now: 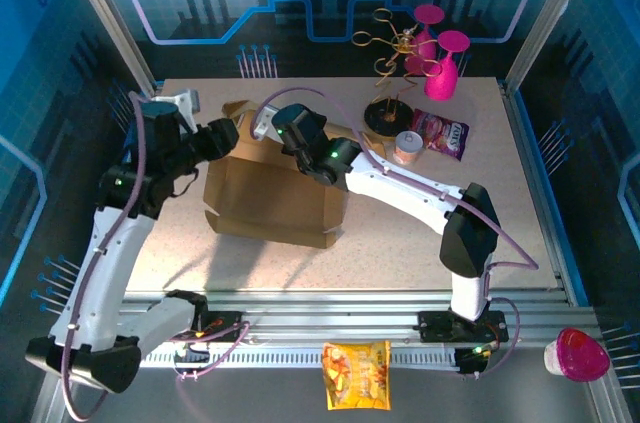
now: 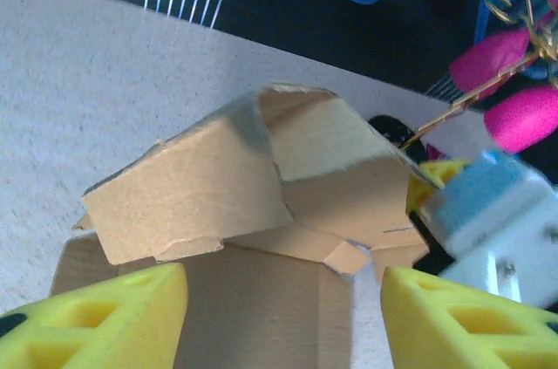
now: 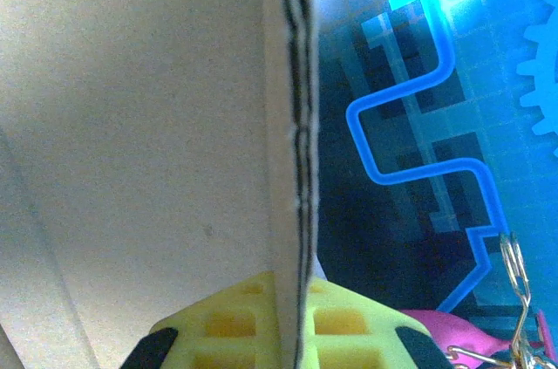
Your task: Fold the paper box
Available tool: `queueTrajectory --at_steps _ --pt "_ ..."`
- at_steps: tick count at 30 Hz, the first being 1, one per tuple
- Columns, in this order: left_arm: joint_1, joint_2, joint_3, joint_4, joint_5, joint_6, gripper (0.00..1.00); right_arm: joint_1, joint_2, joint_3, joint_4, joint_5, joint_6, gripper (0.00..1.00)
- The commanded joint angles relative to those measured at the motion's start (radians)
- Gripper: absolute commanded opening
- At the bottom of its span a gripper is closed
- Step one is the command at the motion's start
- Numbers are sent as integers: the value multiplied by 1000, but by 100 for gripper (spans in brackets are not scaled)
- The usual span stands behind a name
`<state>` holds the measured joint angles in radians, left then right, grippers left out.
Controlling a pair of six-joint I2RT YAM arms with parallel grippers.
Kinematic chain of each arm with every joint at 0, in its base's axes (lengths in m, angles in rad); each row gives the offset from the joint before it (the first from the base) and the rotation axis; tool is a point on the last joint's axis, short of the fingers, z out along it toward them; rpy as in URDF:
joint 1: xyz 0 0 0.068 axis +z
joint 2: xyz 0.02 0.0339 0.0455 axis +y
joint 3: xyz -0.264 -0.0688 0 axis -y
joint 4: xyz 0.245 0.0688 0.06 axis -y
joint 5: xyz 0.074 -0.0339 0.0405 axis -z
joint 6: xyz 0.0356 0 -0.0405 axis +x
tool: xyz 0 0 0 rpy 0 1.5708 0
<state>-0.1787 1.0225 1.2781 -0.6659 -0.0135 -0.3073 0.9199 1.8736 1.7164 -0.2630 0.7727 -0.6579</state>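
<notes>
Top external view: paper box (image 1: 270,198), plain brown and partly folded, lying on the table (image 1: 420,243) at about 9 o'clock from the table's centre, far flaps raised toward 12 o'clock. Left gripper (image 1: 233,133) at the box's far left corner, right gripper (image 1: 265,124) just beside it at the far edge, both arms bent in over the cardboard. At 1 o'clock on the table, a gold wire rack (image 1: 395,43) bearing pink glasses (image 1: 440,68); near it at 2 o'clock, a purple snack packet (image 1: 442,133) and a small tin (image 1: 407,147). Off the table at 6 o'clock, a yellow snack bag (image 1: 357,373); at 5 o'clock, a pink-lidded cup (image 1: 578,354). Left wrist view: yellow fingers (image 2: 105,317) of the left gripper (image 2: 283,321) wide apart at the lower edge, holding nothing, with the paper box (image 2: 261,168) ahead, one flap folded over and tilted upward; right gripper's white-and-blue body at 3 o'clock, against the flap's right end. Right wrist view: right gripper (image 3: 292,321) clamped on a flap of the paper box (image 3: 131,125), corrugated edge upright between the yellow fingers (image 3: 227,325).
</notes>
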Motion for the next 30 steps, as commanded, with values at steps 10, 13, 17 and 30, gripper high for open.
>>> queueTrajectory --at_steps 10,13,17,30 --pt "-140 -34 -287 321 -438 524 81 -14 -30 20 -30 -44 23 0" --pt "-143 7 -287 355 -531 528 80 -14 -30 20 -33 -50 25 0" --pt "-146 58 -274 400 -588 529 79 -14 -31 18 -37 -61 28 0" --pt "-145 151 -248 431 -610 410 2 -7 -25 7 -38 -71 36 0"
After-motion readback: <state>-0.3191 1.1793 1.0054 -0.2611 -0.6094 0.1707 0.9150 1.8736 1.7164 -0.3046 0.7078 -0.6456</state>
